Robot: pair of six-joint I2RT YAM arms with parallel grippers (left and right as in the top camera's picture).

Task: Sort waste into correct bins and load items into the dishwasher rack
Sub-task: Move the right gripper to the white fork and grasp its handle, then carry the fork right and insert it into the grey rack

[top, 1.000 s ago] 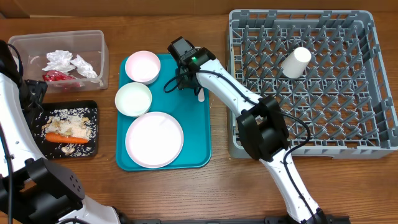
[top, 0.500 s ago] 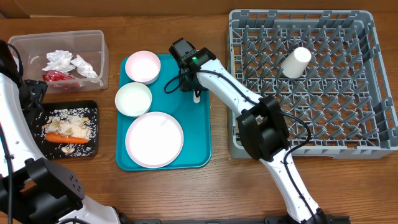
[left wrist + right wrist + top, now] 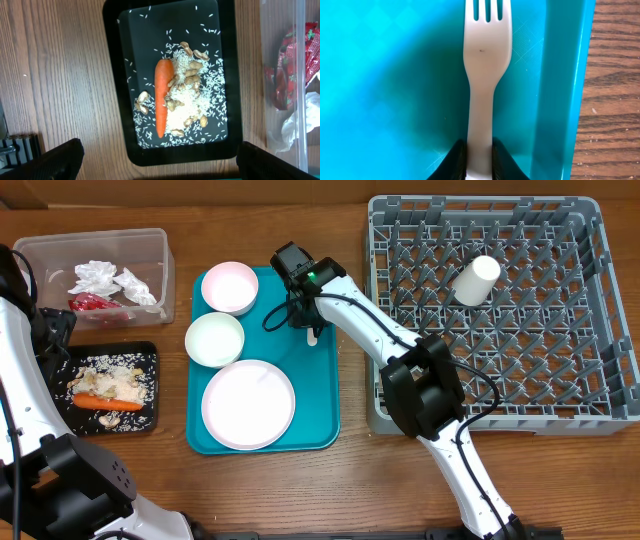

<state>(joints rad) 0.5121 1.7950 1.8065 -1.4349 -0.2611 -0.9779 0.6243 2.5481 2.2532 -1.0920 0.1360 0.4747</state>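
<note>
White plastic fork [image 3: 486,55] pinched by its handle between the two fingers of the right gripper [image 3: 480,161], one dark finger pressed against each side of the handle, tines pointing straight away from the gripper. Fork lying flat on the teal tray [image 3: 385,75], with the tray's raised rim just to the right of it in the wrist view and bare wooden counter [image 3: 615,100] beyond that rim. From overhead, right gripper [image 3: 310,330] down near the tray's edge on the rack side. Two small white bowls [image 3: 229,287] [image 3: 214,339] on the side of the gripper away from the rack, the white plate [image 3: 248,404] also on the tray, nearer its other end. Grey rack [image 3: 600,412] well apart on the gripper's other side, a small white cup [image 3: 476,280] lying tilted among its pegs. Left gripper [image 3: 160,165] spread wide and holding nothing, hanging above the black tray [image 3: 135,40]. Directly below it, an orange carrot [image 3: 162,95] lying lengthwise, touching a heap of rice [image 3: 192,107] mixed with pale brown scraps, loose grains scattered around. Just beside the black tray, off the gripper's one finger, the clear tub [image 3: 300,30] with a red wrapper [image 3: 287,75] and a crumpled white napkin [image 3: 292,127] inside.
</note>
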